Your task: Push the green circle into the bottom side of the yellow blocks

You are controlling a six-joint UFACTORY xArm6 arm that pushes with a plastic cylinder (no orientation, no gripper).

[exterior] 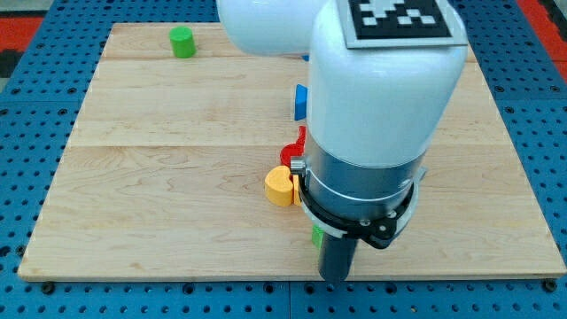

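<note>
The green circle (pixel 182 42) stands near the board's top left corner, far from everything else. One yellow block (pixel 279 186), rounded like a heart, lies just left of the arm near the board's middle; any other yellow block is hidden behind the arm. My tip (pixel 335 278) is near the board's bottom edge, below and to the right of the yellow block and far from the green circle. A second green block (pixel 316 236), mostly hidden, shows just left of the rod.
A red block (pixel 291 151) sits right above the yellow one, touching or nearly touching it. A blue block (pixel 301 100) lies further up, partly hidden by the arm. The white arm body (pixel 381 97) covers the board's middle right.
</note>
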